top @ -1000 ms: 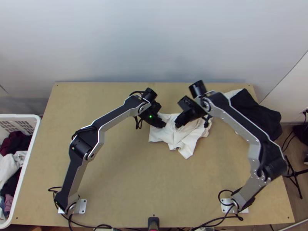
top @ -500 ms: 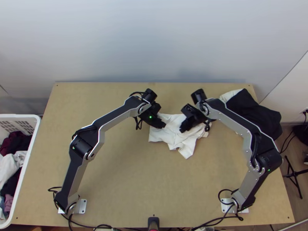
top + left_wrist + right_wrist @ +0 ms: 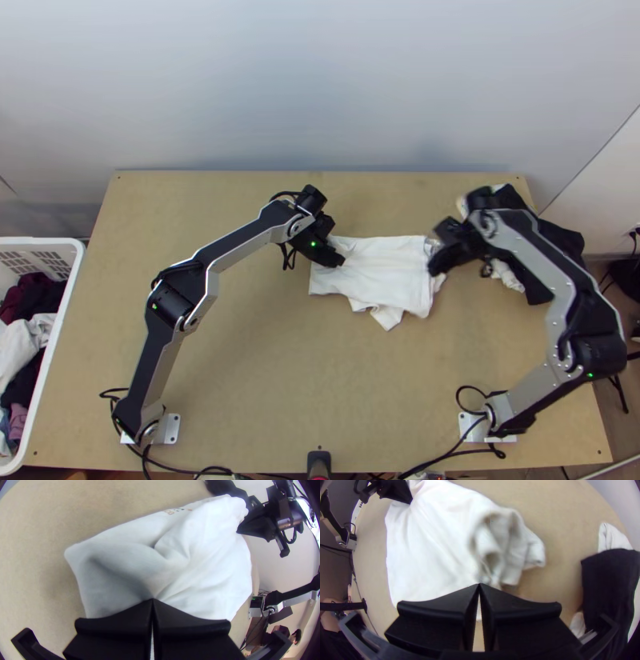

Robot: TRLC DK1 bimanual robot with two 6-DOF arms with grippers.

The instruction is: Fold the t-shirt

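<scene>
Well, gripping the rumpled white cloth t-shirt (image 3: 386,264) at opposite ends with closed black left gripper (image 3: 341,260) and closed black right gripper (image 3: 434,270); lying between them on the light wooden table (image 3: 264,368).

Soft, fairly bright light, faint shadows, bent edges in wrist views.

White all over, the t-shirt (image 3: 384,268) lay on the table (image 3: 248,360), right around the middle and towards the far side! It stretched left to right in a rumpled, layered band, the left end fairly flat, the right end bunched into loose, curling folds. A pointed flap poked out nearward, and small coloured marks dotted the far edge, over towards the right!
</scene>
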